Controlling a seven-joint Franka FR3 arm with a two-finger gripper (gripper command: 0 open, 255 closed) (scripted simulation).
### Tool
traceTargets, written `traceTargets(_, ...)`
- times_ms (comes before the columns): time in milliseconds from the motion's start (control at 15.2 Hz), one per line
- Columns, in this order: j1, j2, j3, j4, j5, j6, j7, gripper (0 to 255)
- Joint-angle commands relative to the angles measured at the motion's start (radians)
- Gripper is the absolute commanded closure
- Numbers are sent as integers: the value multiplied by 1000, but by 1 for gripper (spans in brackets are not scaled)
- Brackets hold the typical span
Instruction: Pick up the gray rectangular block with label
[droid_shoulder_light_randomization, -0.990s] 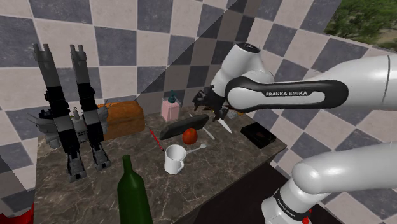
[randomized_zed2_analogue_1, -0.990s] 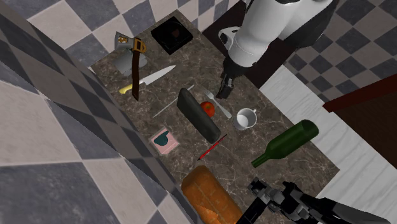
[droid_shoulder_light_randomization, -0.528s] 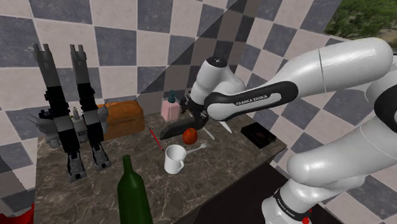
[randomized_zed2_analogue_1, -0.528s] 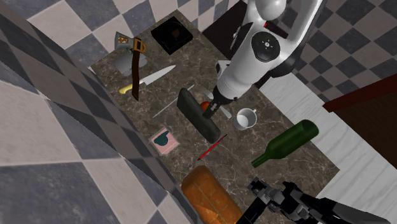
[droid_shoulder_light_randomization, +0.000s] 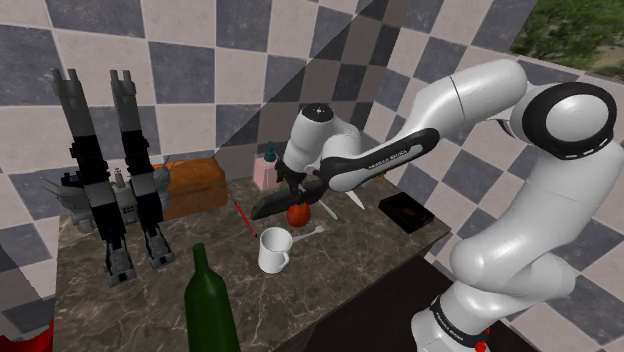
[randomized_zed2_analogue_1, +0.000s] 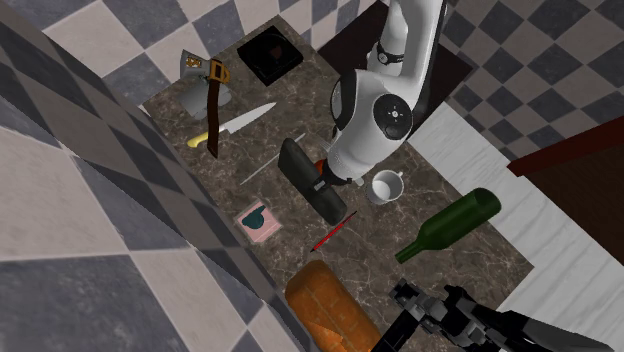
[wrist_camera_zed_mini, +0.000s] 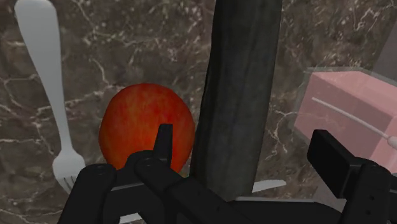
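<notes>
Wrist view looks down on the dark grey rectangular block (wrist_camera_zed_mini: 242, 83), which lies flat on the marbled countertop (wrist_camera_zed_mini: 127, 38) and runs lengthwise between the two black fingers of the gripper (wrist_camera_zed_mini: 245, 153). The fingers stand apart, one on each side of the block and neither touching it, so nothing is grasped. A red apple (wrist_camera_zed_mini: 146, 130) sits just beside the block near one finger, with a pale fork (wrist_camera_zed_mini: 48, 83) beyond it. A pink container (wrist_camera_zed_mini: 347, 105) stands on the block's other side. From the second exterior view, the gripper (randomized_zed2_analogue_1: 322, 183) hangs low over the block (randomized_zed2_analogue_1: 298, 165), near a white mug (randomized_zed2_analogue_1: 385, 186).
</notes>
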Motion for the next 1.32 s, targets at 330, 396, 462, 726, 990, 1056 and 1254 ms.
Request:
traceTargets(330, 49, 51, -51, -3, -84, 15, 67, 255)
traceTargets(396, 49, 51, -51, -3, -84, 14, 67, 255)
traceTargets(462, 50, 51, -51, -2, -84, 14, 67, 255)
traceTargets(726, 49, 51, -50, -2, -83, 14, 66, 255)
traceTargets(990, 37, 39, -38, -2, -64, 10, 51, 255)
traceTargets(1056, 24, 25, -24, -1, -42, 6, 34, 255)
traceTargets(1254, -15, -17, 17, 4, 27, -7, -18, 255)
